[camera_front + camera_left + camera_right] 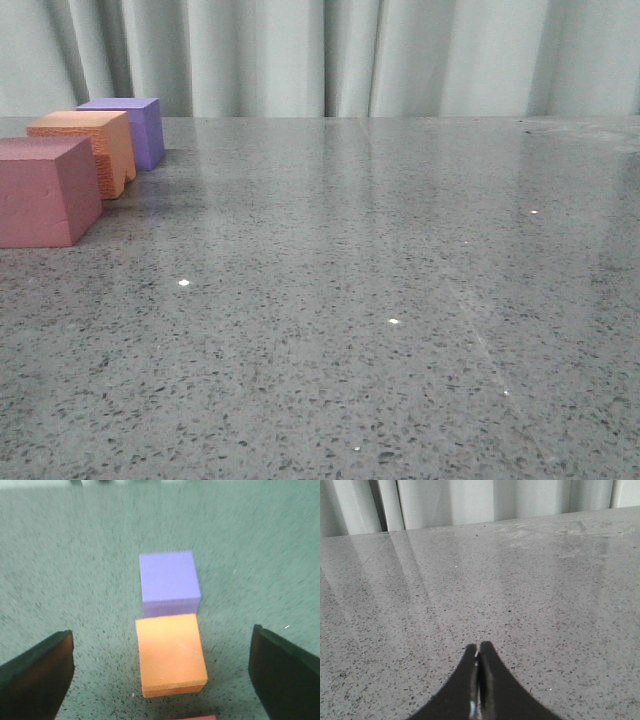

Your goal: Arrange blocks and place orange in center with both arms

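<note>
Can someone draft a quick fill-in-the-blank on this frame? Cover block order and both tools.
1. In the row of three cubes, the orange cube sits between the pink-red cube and the ____ cube.
2. The left tool hovers above the cubes with its fingers ____.
3. The right tool has its fingers ____, holding nothing.
4. In the front view, all three cubes sit on the ____ side of the table.

Missing words: purple; open; shut; left

surface: grey speckled stone table [400, 300], glossy, small light glints | backdrop: pale pleated curtain [350, 55]
</note>
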Controlling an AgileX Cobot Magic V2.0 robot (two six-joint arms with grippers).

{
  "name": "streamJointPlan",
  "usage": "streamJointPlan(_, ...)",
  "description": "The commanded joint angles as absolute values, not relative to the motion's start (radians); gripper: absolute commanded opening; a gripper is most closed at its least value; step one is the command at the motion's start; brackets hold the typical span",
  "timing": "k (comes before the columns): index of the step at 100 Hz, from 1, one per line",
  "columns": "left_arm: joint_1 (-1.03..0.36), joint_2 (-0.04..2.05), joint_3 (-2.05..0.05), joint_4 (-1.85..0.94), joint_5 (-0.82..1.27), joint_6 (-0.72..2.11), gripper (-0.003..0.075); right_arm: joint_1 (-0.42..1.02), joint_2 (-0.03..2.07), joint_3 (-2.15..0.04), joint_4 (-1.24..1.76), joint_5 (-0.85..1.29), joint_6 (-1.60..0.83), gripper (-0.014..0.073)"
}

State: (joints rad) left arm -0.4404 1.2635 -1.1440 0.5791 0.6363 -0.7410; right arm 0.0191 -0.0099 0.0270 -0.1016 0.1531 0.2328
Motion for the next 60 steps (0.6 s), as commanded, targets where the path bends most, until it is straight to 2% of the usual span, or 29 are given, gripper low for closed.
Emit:
streamJointPlan(1, -0.448, 1.151, -1.141, 0.593, 0.594, -0.73, 0.065, 0.014, -0.035, 0.014, -0.101, 0.067, 0.226, -0.0067)
streamJointPlan(7, -0.448, 1.097, -1.103, 0.601, 0.587, -0.73, 0.0599, 0.014, -0.035, 0.014, -0.101, 0.067, 0.226, -0.0067)
streamJointPlan(14, -0.448, 1.029, -1.053, 0.617, 0.58, -0.73, 0.0492, 0.014, -0.035, 0.014, -0.101, 0.067, 0.226, -0.0067)
streamJointPlan(29, -0.448, 0.869, -0.932, 0.647, 0.548, -0.73, 0.013, 0.014, -0.035, 0.014, -0.101, 0.067, 0.226, -0.0067)
streamJointPlan(34, -0.448, 0.826, -0.897, 0.663, 0.544, -0.73, 0.0023, 0.014, -0.035, 0.014, -0.101, 0.067, 0.226, -0.0067)
streamJointPlan(35, -0.448, 0.826, -0.892, 0.663, 0.544, -0.73, 0.0023, 0.014, -0.035, 0.014, -0.101, 0.067, 0.226, -0.0067)
streamJointPlan(36, -0.448, 0.807, -0.882, 0.665, 0.544, -0.73, -0.0018, 0.014, -0.035, 0.014, -0.101, 0.067, 0.226, -0.0067)
streamJointPlan(60, -0.448, 0.611, -0.739, 0.67, 0.543, -0.729, -0.0019, 0.014, -0.035, 0.014, -0.101, 0.067, 0.226, -0.0067)
